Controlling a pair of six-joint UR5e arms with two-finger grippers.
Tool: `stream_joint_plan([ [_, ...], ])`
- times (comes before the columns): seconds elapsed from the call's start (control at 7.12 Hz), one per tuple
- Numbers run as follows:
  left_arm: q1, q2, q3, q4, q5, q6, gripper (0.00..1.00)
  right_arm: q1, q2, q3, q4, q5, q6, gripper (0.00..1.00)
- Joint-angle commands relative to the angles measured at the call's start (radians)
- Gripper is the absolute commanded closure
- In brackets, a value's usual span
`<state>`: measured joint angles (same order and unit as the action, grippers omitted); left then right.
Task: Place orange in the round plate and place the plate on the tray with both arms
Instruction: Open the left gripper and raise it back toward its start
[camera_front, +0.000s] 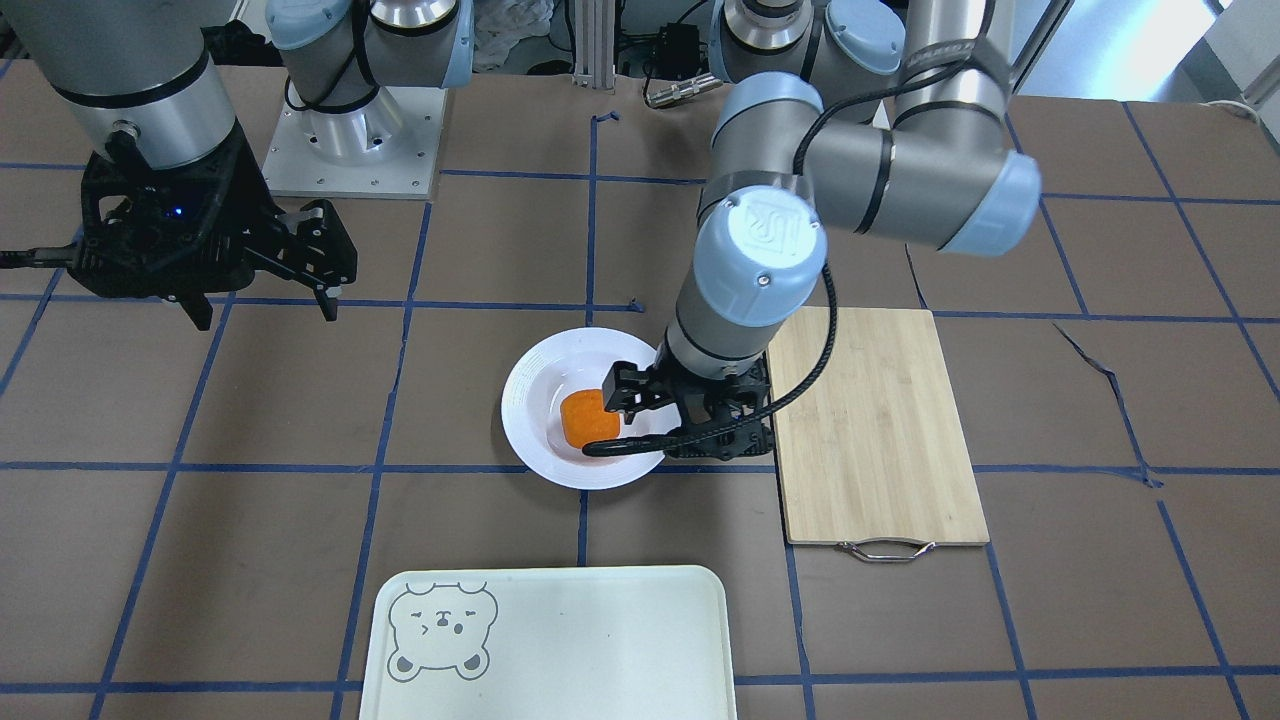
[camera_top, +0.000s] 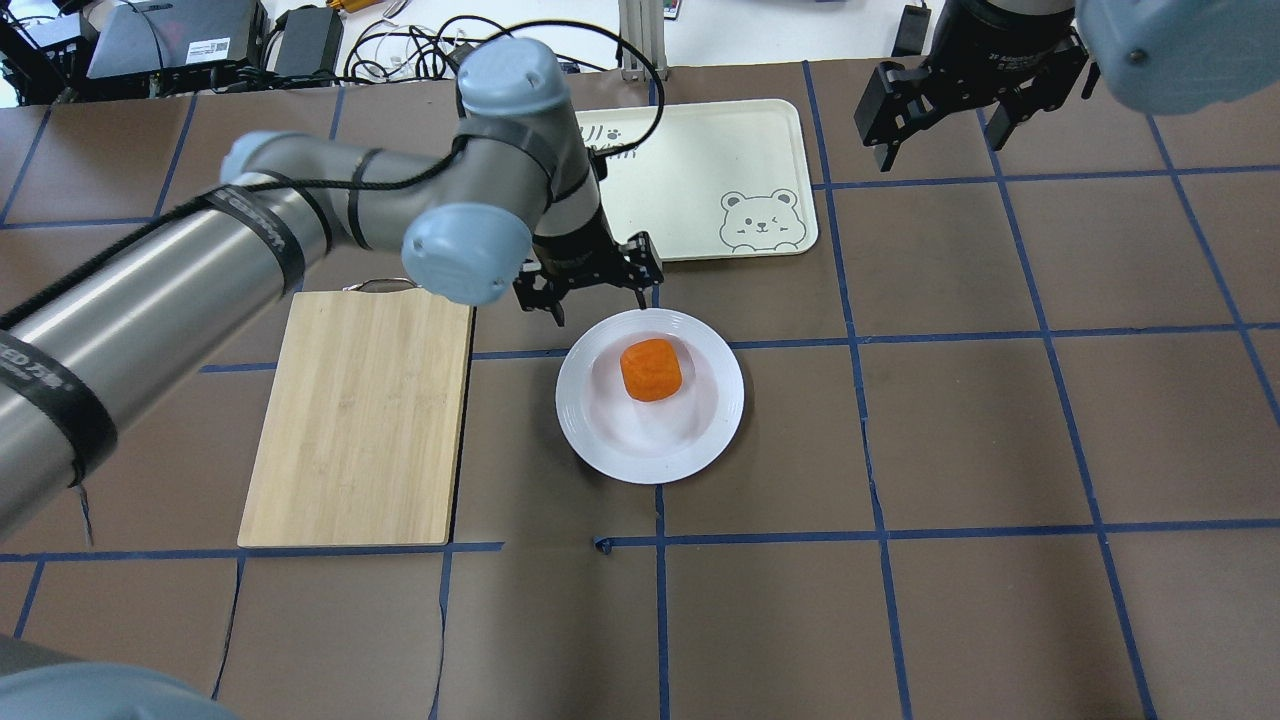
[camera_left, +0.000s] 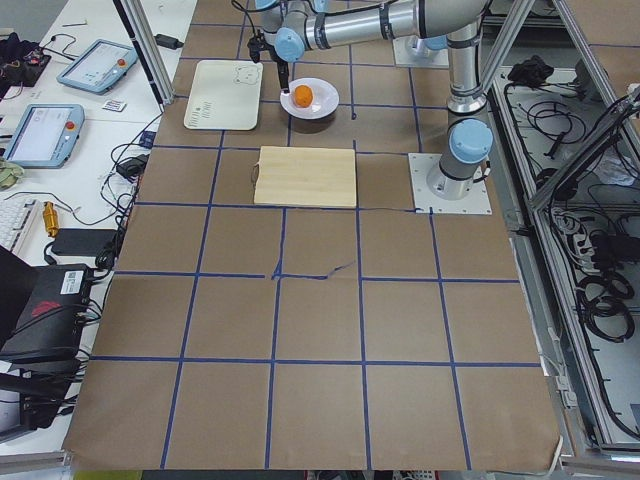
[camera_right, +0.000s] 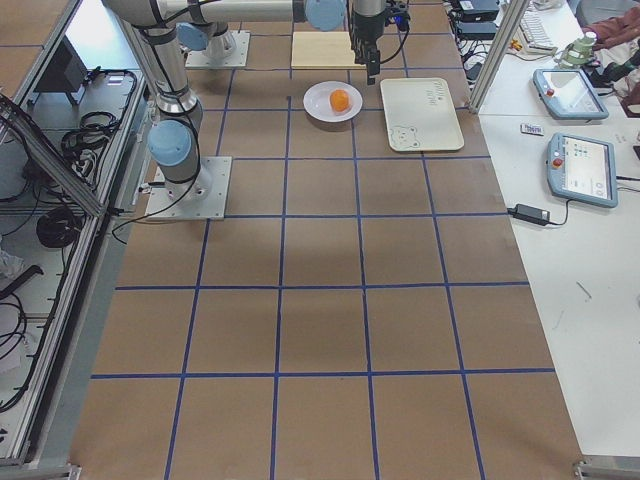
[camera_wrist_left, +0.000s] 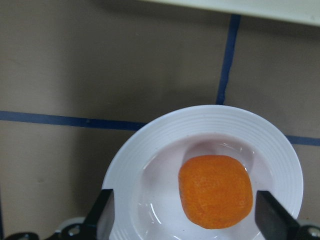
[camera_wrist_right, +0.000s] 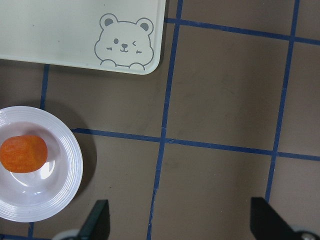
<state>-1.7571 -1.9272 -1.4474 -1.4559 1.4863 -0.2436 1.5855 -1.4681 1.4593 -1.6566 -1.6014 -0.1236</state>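
The orange (camera_top: 651, 369) lies in the sunken centre of the round white plate (camera_top: 600, 440), at mid-table. My left gripper (camera_top: 598, 308) hovers open well above the plate's rim on the tray side, holding nothing. In the left wrist view its fingertips (camera_wrist_left: 105, 216) straddle the orange (camera_wrist_left: 216, 190) from above. The cream tray (camera_top: 700, 170) with the bear drawing lies just beyond the plate, apart from it. My right gripper (camera_top: 940, 150) hangs open and empty well off to the plate's right, beside the tray's corner; its wrist view shows the plate (camera_wrist_right: 70, 170) and tray (camera_wrist_right: 60, 35) below.
A bamboo cutting board (camera_top: 360, 420) with a metal handle lies left of the plate, under my left arm. Brown table paper with blue tape lines (camera_top: 860, 340) surrounds everything. Cables and devices sit beyond the far table edge (camera_top: 300, 40).
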Motion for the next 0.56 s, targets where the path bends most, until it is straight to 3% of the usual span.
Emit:
stream_joint_plan([
  [0.0, 0.071, 0.097, 0.11, -0.173, 0.011, 0.089, 0.0, 0.001, 0.0, 0.0, 0.001, 0.0, 0.002, 0.0],
  [0.42, 0.105, 0.224, 0.105, -0.146, 0.015, 0.087, 0.0, 0.002, 0.017, 0.0, 0.004, 0.006, -0.002, 0.0],
])
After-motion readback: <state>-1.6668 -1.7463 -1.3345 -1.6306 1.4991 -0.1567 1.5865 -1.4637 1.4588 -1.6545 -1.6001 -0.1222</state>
